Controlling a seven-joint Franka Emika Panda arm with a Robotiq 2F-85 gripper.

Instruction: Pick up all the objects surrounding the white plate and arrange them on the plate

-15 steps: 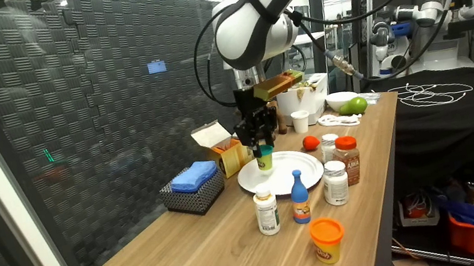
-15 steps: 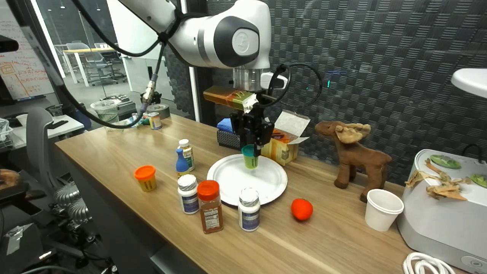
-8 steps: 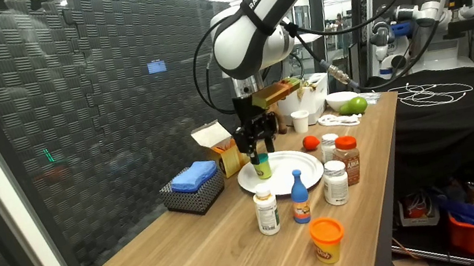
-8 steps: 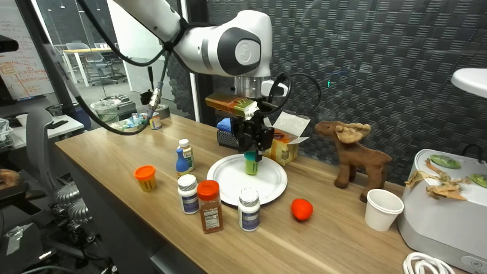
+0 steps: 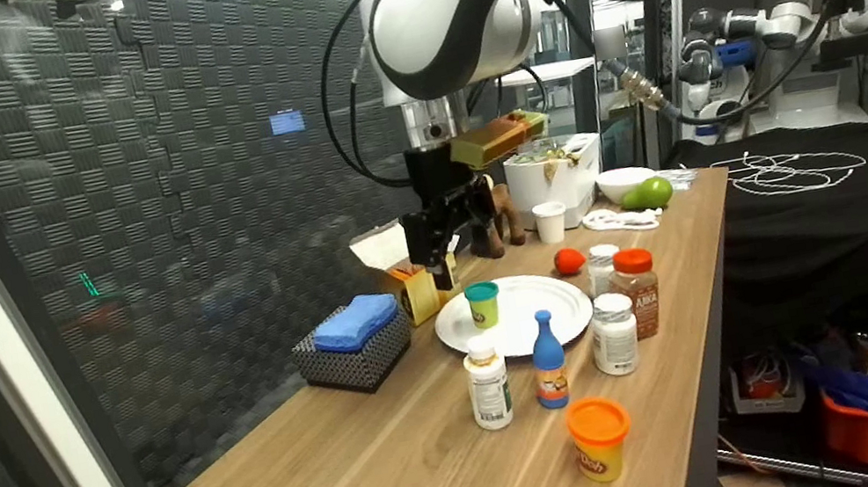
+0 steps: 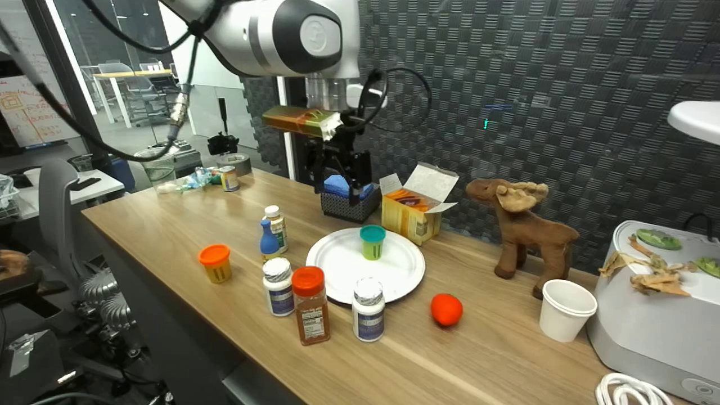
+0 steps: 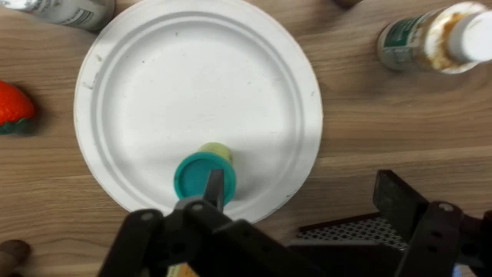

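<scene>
A green-lidded tub (image 6: 372, 243) stands upright on the white plate (image 6: 332, 273), near its edge by the yellow carton. Open and holding nothing, my gripper (image 7: 300, 179) hangs above and off to the side of the tub; one finger (image 7: 216, 184) overlaps its lid in the wrist view. Around the plate on the table stand a white bottle (image 5: 490, 394) with a green label, a blue bottle (image 5: 548, 357), an orange-lidded tub (image 5: 599, 439), a red-capped jar (image 6: 311, 312) and two white bottles (image 6: 279, 292) with purple-blue labels. A small red fruit (image 6: 446, 309) lies beside it.
Close behind the plate are the opened yellow carton (image 6: 410, 222) and a black patterned basket (image 6: 351, 209) with a blue cloth. A brown plush moose (image 6: 537, 242), a paper cup (image 6: 567, 310) and a white appliance (image 6: 652, 337) stand farther along the table.
The green-lidded tub went down onto the plate and was let go. My gripper opened, rose and shifted toward the basket side, clear of the tub.
</scene>
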